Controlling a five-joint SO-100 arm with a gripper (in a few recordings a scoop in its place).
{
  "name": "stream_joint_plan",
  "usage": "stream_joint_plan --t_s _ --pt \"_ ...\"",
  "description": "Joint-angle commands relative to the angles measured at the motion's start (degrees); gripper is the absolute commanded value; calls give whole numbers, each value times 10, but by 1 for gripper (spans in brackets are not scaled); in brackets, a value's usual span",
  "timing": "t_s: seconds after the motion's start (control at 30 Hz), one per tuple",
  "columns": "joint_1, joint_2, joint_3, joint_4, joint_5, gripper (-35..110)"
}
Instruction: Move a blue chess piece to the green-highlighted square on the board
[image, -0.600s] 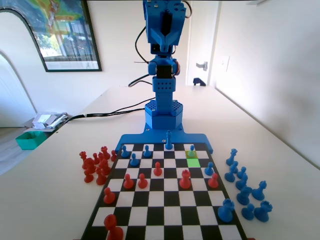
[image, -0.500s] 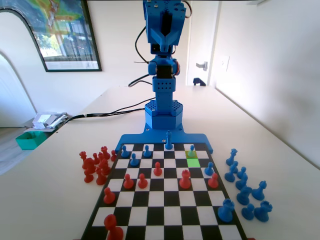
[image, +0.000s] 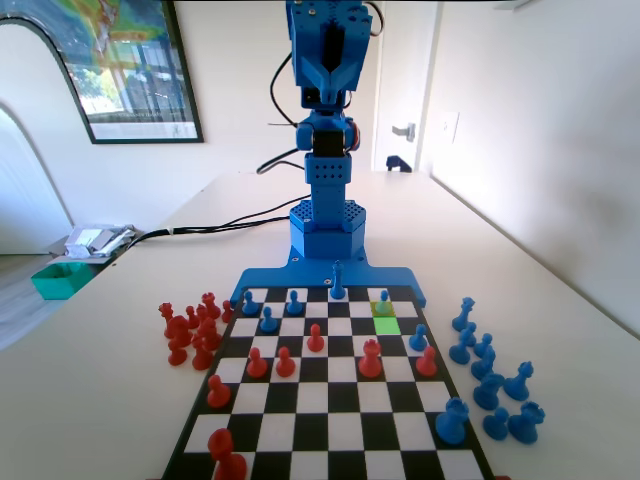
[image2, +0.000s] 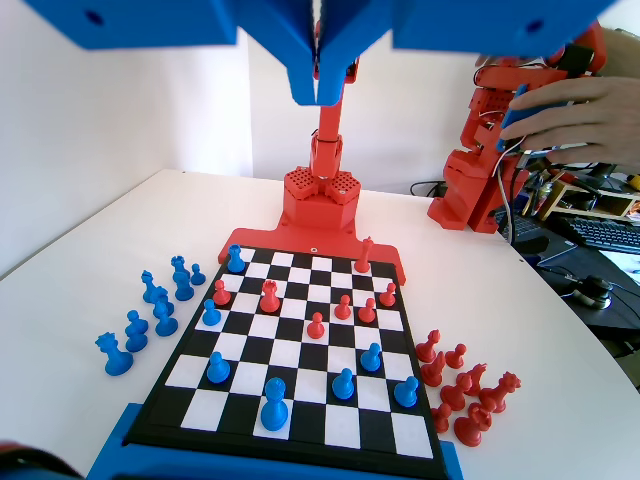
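Observation:
The board (image: 205, 415) lies in front of the blue arm. On a pale yellow-green cell near its far right in the fixed view stands a blue pawn (image: 383, 300). The bright green square (image: 386, 325) is the cell just in front of it and has nothing on it. In the wrist view the same pawn (image2: 218, 367) stands near the left of the board's (image2: 300, 445) second-nearest row. My gripper (image: 330, 70) is raised high above the arm's base, well clear of the board. In the wrist view the gripper (image2: 318, 85) has its jaws pressed together with nothing between them.
Other blue pawns and a taller slim blue piece (image: 338, 280) stand along the far rows. Red pieces (image: 371, 358) dot the middle of the board. Captured red pieces (image: 190, 330) cluster off the left edge and blue ones (image: 485, 365) off the right edge. A teal tray (image: 60, 278) sits far left.

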Motion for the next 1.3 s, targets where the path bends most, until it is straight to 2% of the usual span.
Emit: stream_joint_plan --t_s 0.0,0.33,0.43,0.6,0.77,0.93,1.27 --pt "1 2 -5 -10 -7 1" --pt "-2 2 -5 -9 -8 1" --pt "-4 2 -10 -11 -57 1" --pt "-17 -21 -43 -33 -49 1" --pt "-38 -117 -132 -21 -48 1" --pt "-59 -214 -193 -15 -92 1" --pt "-99 -422 -197 -69 -163 1"
